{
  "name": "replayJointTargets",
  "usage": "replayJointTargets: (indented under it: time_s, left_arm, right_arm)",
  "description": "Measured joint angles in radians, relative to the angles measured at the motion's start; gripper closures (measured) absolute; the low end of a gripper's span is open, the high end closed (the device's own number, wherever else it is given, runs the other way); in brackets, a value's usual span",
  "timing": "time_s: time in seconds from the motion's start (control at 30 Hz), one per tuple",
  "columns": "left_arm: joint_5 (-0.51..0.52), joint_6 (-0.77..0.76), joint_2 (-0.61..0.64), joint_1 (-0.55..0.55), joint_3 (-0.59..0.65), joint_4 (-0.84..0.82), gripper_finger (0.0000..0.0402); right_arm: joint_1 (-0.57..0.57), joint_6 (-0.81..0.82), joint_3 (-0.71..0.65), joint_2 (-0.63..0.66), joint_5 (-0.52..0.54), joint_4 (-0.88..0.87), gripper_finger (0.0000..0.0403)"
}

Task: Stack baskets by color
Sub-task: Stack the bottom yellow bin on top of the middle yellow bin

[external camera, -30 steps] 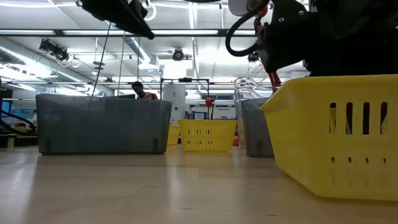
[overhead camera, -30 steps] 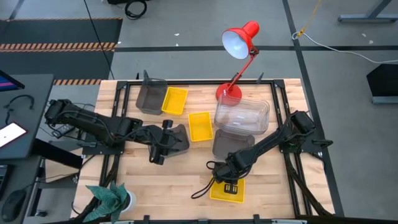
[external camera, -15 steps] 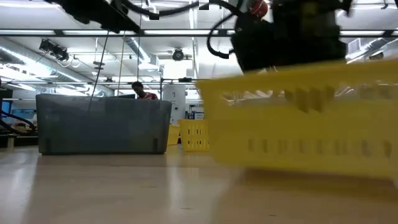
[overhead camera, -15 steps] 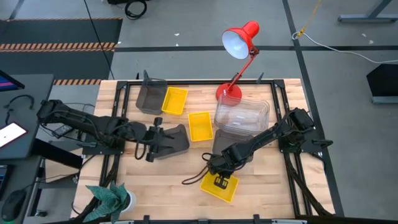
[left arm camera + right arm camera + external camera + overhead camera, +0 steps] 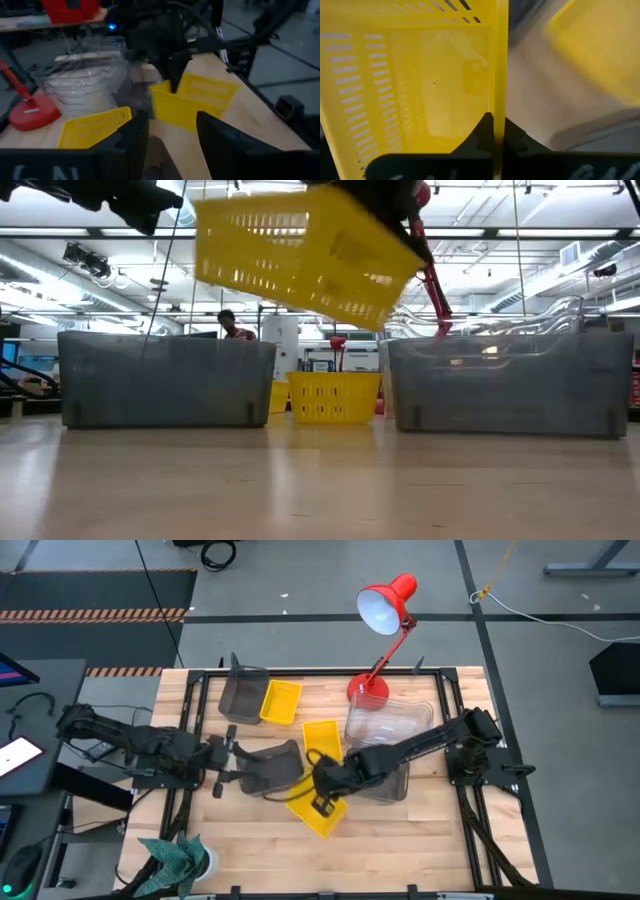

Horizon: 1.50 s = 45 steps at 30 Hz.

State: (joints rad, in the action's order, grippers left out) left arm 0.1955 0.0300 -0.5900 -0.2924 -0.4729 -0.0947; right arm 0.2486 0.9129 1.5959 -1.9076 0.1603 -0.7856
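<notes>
My right gripper (image 5: 318,802) is shut on a small yellow basket (image 5: 325,818), which hangs tilted above the table in the low view (image 5: 300,255). My left gripper (image 5: 236,766) stands open near the table's left side, just left of a dark-grey basket (image 5: 275,768) that rests on the table. Its fingers (image 5: 135,140) hold nothing. Two more yellow baskets (image 5: 322,741) (image 5: 281,702) sit on the table farther back. Clear baskets (image 5: 390,723) lie nested at the far right, behind another dark-grey one (image 5: 385,778). My right gripper pinches one side wall of the yellow basket at its rim (image 5: 499,107), one finger inside the basket and one outside. The fingers come slanting down from above. The basket is lifted clear of the table and hangs tilted below them.
A red desk lamp (image 5: 385,610) stands at the far edge, its base (image 5: 366,690) by the clear baskets. A dark-grey basket (image 5: 243,696) sits at the far left. Bare wood lies along the near edge (image 5: 300,860). A person shows in the room behind (image 5: 228,326).
My right gripper has risen and gone toward the table's left and far side with the yellow basket, which stood on the table near the front right and now hangs tipped, clear of it. My left gripper has drawn back toward the left edge, away from the dark-grey basket.
</notes>
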Motion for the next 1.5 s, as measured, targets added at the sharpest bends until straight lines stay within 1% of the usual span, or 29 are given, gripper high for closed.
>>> replayJointTargets:
  time_s: [0.1, 0.2, 0.33, 0.47, 0.53, 0.63, 0.73, 0.9, 1.03, 1.17, 1.3, 1.5]
  left_arm:
    - [0.051, -0.025, 0.042, 0.000, 0.006, -0.012, 0.0230]
    - [0.094, -0.046, 0.052, 0.000, 0.006, -0.034, 0.0230]
    - [0.083, -0.072, 0.048, 0.000, 0.007, -0.075, 0.0230]
    - [0.057, -0.057, 0.048, 0.000, 0.007, -0.095, 0.0230]
    - [0.043, -0.046, 0.048, 0.000, 0.007, -0.096, 0.0230]
    - [0.009, -0.045, 0.048, 0.000, 0.007, -0.106, 0.0230]
    - [-0.020, -0.046, 0.048, 0.000, 0.007, -0.117, 0.0230]
    - [-0.025, -0.046, 0.048, 0.000, 0.007, -0.129, 0.0230]
    - [-0.025, -0.050, 0.048, 0.000, 0.007, -0.129, 0.0230]
    - [-0.025, -0.053, 0.048, 0.000, 0.007, -0.128, 0.0230]
    - [-0.026, -0.071, 0.048, 0.000, 0.007, -0.128, 0.0230]
    - [-0.026, -0.092, 0.048, 0.000, 0.007, -0.129, 0.0230]
  right_arm:
    - [-0.048, 0.037, 0.075, 0.000, 0.130, -0.101, 0.0400]
    - [-0.104, 0.093, 0.124, 0.000, 0.261, -0.201, 0.0400]
    - [-0.153, 0.163, 0.130, -0.004, 0.379, -0.224, 0.0400]
    - [-0.159, 0.220, 0.130, -0.041, 0.482, -0.216, 0.0400]
    - [-0.154, 0.253, 0.129, -0.061, 0.514, -0.215, 0.0400]
    - [-0.146, 0.301, 0.129, -0.089, 0.525, -0.228, 0.0400]
    - [-0.139, 0.372, 0.128, -0.109, 0.525, -0.289, 0.0400]
    - [-0.128, 0.463, 0.129, -0.105, 0.532, -0.380, 0.0400]
    - [-0.131, 0.462, 0.123, -0.105, 0.471, -0.361, 0.0399]
    - [-0.139, 0.438, 0.117, -0.106, 0.450, -0.334, 0.0398]
    - [-0.157, 0.422, 0.117, -0.106, 0.400, -0.325, 0.0396]
    - [-0.177, 0.395, 0.117, -0.106, 0.381, -0.306, 0.0371]
